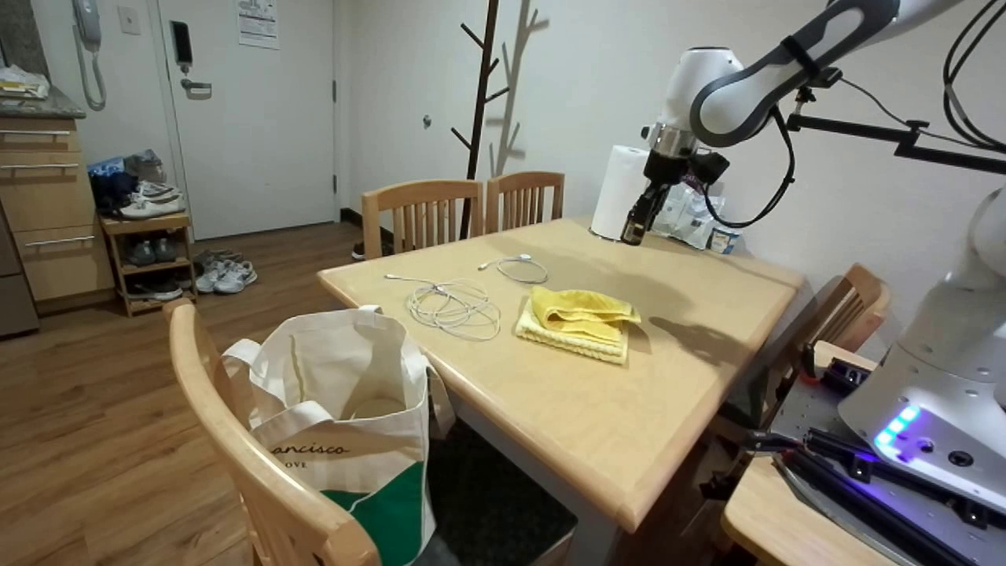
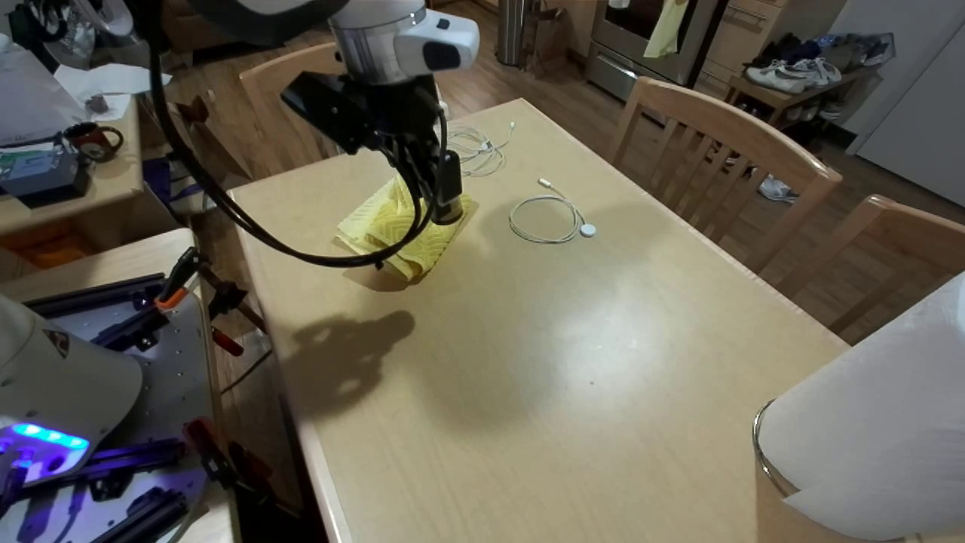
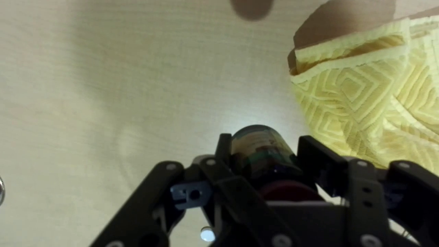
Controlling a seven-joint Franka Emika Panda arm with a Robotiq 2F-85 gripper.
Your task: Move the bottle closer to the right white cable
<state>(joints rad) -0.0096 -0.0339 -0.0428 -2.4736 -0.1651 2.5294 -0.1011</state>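
Leaning btwn fingers [image 3: 317, 159]: bottle [image 3: 262, 151] base-down, long axis off vert.

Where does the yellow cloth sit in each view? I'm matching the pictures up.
In an exterior view: the cloth lies just right of and below centre.
In an exterior view: the cloth is left of and slightly above centre.
In the wrist view: the cloth is at right, cut off by the edge.
Shared landmark: the gripper, holding the bottle.
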